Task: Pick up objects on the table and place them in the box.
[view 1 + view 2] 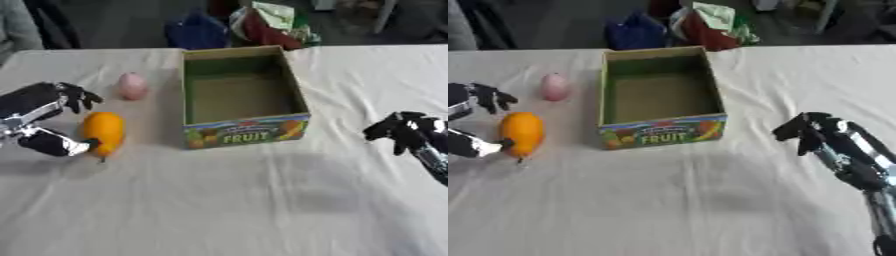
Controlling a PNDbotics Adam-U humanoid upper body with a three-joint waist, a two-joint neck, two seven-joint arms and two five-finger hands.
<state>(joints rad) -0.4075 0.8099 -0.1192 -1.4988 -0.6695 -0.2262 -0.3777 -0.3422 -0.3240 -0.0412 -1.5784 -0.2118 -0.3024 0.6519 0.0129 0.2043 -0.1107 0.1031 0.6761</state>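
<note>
An orange fruit (104, 131) lies on the white cloth at the left, with my left hand (39, 120) around its left side. The thumb tip touches the fruit's lower end and the fingers (80, 97) spread above it, not closed on it. A small pink fruit (132, 85) sits further back, beside the box. The open cardboard box (245, 131) marked FRUIT stands in the middle, and nothing shows inside it. My right hand (815, 131) hovers over the cloth right of the box, fingers loosely curled, holding nothing.
The table (227, 200) is draped in a wrinkled white cloth. Bags, blue (197, 31) and red-and-green (271, 25), sit beyond the far edge behind the box. A grey sleeve (16, 25) shows at the far left corner.
</note>
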